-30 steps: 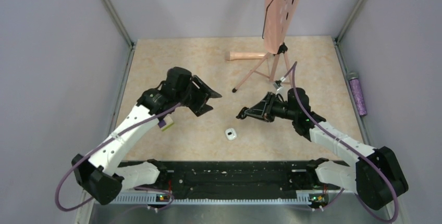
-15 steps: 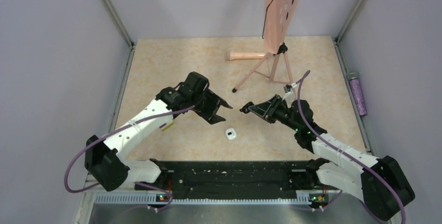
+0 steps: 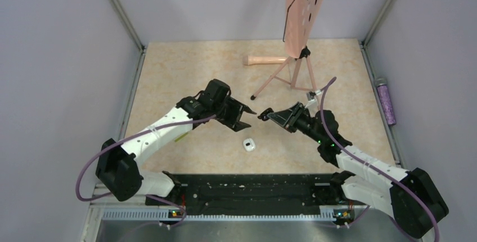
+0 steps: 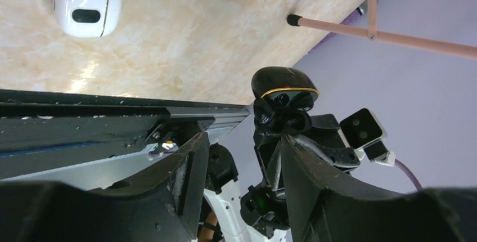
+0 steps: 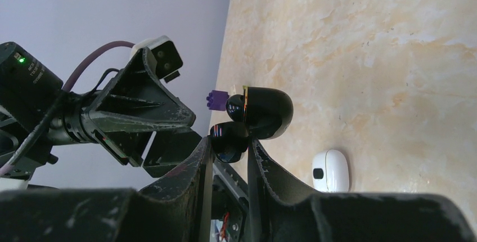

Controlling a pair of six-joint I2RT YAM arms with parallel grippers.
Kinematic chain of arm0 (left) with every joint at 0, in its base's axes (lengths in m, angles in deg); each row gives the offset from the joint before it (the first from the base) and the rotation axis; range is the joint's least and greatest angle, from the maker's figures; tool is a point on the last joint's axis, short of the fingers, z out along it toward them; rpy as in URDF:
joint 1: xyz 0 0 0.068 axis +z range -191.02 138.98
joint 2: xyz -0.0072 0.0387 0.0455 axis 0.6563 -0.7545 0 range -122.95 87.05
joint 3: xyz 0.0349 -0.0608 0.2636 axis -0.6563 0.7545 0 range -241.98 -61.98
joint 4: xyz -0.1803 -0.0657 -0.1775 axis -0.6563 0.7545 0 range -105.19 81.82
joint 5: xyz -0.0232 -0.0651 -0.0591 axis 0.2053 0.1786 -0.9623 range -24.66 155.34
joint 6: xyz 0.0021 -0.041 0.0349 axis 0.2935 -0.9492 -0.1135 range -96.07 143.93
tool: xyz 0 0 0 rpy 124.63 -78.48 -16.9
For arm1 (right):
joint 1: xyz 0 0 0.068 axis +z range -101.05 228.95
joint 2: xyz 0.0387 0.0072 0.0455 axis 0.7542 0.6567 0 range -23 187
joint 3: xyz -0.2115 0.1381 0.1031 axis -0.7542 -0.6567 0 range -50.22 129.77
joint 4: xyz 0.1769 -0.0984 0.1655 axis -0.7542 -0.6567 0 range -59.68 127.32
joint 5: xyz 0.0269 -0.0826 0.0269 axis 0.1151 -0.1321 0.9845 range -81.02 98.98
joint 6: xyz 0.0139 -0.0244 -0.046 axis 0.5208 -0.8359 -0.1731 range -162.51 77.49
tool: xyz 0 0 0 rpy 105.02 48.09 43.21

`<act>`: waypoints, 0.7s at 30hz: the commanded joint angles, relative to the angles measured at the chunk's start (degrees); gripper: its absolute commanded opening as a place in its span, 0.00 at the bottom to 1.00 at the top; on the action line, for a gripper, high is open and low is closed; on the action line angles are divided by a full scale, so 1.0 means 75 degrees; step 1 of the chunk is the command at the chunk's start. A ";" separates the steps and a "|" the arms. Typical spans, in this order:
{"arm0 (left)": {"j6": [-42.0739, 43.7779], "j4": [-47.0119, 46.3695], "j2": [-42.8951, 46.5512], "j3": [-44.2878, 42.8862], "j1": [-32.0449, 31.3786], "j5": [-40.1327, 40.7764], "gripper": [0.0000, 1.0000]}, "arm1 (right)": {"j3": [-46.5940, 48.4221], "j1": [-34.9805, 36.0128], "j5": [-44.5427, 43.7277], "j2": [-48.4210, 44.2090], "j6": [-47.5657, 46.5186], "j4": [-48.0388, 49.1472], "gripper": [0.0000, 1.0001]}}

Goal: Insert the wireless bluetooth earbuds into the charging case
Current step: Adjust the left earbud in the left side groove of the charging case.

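L gripper [image 3: 250, 117] faces R gripper [image 3: 262, 115], tips close; white chg case [image 3: 249, 144] lies just nearside.

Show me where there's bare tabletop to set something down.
Bare: the far-left corner, between the left wall and the pink cylinder; also the strip right of the tripod. Crowded: mid-table, where the left gripper and the right gripper, holding an open black case, meet near the charging case.

The left arm [image 3: 160, 128] and the right arm [image 3: 368, 162] are built of white links joined by black joint housings. A purple cable [image 3: 80, 177] is run along each. Black, scuffed fingers [image 5: 169, 197] are carried by the left end effector [image 3: 251, 118] and the right end effector [image 3: 262, 115]. Green lights [image 3: 175, 214] are lit by the black rail [image 3: 247, 188].
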 commanded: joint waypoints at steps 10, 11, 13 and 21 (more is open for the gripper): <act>-0.0727 -0.1148 -0.0428 0.0120 -0.0139 -0.0068 0.53 | 0.0005 0.0141 -0.0044 -0.0183 -0.0111 0.0453 0.00; -0.0752 -0.1152 -0.0461 0.0108 -0.0149 -0.0065 0.53 | -0.0011 0.0141 -0.0047 -0.0192 -0.0100 0.0470 0.00; -0.0801 -0.1183 -0.0502 0.0131 -0.0154 -0.0078 0.51 | -0.0027 0.0141 -0.0055 -0.0192 -0.0098 0.0493 0.00; -0.0946 -0.1285 -0.0551 0.0140 -0.0239 -0.0099 0.49 | -0.0064 0.0150 -0.0079 -0.0188 -0.0106 0.0500 0.00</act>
